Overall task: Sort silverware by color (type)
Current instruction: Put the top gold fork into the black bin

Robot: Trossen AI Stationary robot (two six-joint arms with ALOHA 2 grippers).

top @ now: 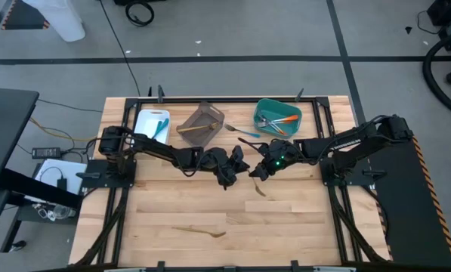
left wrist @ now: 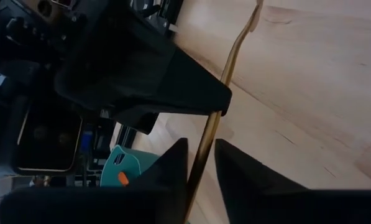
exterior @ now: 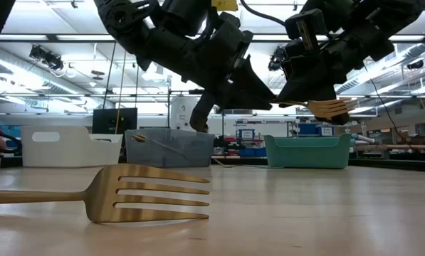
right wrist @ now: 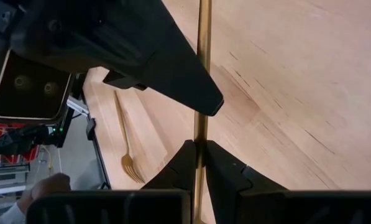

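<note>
Right end effector [right wrist: 197, 163] clenched on gold fork [right wrist: 202, 74], held in air above mid-surface. Left end effector [left wrist: 201, 163] straddled same fork's handle, fingers [left wrist: 173, 163] not yet tight; cannot tell if contact made. Judged step: arm-to-arm handover of fork. Next move calls for left closing firmly before right released, then carry to grey-brown bin [top: 202, 121]. Second gold fork [top: 199, 231] lay on wooden surface [top: 301, 227] near front edge, unsorted. Teal bin [top: 278, 117] held orange-handled pieces.

Both arms reach to the middle of the table and meet there above it. The right gripper [right wrist: 199, 163] is closed, while the fingers of the left gripper [left wrist: 201, 163] stand a little apart.
</note>
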